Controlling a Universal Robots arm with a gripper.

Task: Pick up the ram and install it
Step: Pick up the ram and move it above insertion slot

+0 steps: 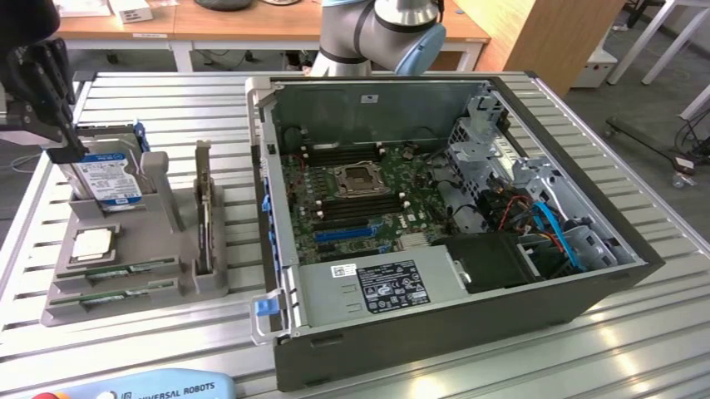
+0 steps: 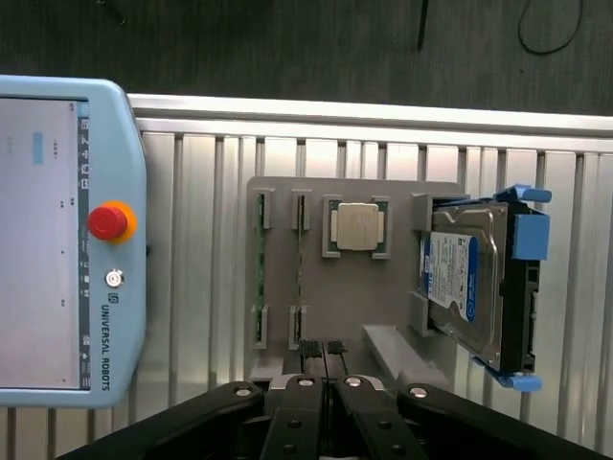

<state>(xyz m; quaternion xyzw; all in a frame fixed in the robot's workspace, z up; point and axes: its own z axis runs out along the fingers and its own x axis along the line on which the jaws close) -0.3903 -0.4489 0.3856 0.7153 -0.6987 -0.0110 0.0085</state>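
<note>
A slatted aluminium table point(image 1: 166, 108) is taken up at the centre and right of the exterior view by an open dark-grey metal computer case point(image 1: 599, 283), its green motherboard point(image 1: 411, 212) laid bare. A pale-blue teach pendant with a red stop button point(image 2: 57, 240) is laid at that view's lower left edge. A grey plastic parts tray point(image 1: 66, 312) is set at the exterior view's left, beside the case, with a boxy silver hard drive with a blue-white label point(image 1: 109, 179) stood in its far end. The black two-fingered gripper point(image 2: 324, 350) is held at the upper left, above that end of the tray; its fingers are pressed together and nothing is gripped. The ram point(image 1: 125, 269), a long thin green circuit-board stick, is seated on edge in a slot at the tray's near end, lower left, well apart from the gripper. A square silver processor chip point(image 1: 92, 241) is lodged between it and the drive. The pick-up is judged not yet begun; nor is the approach. A grasp would call for the fingers to be parted and lined up across the stick's thin upper edge
</note>
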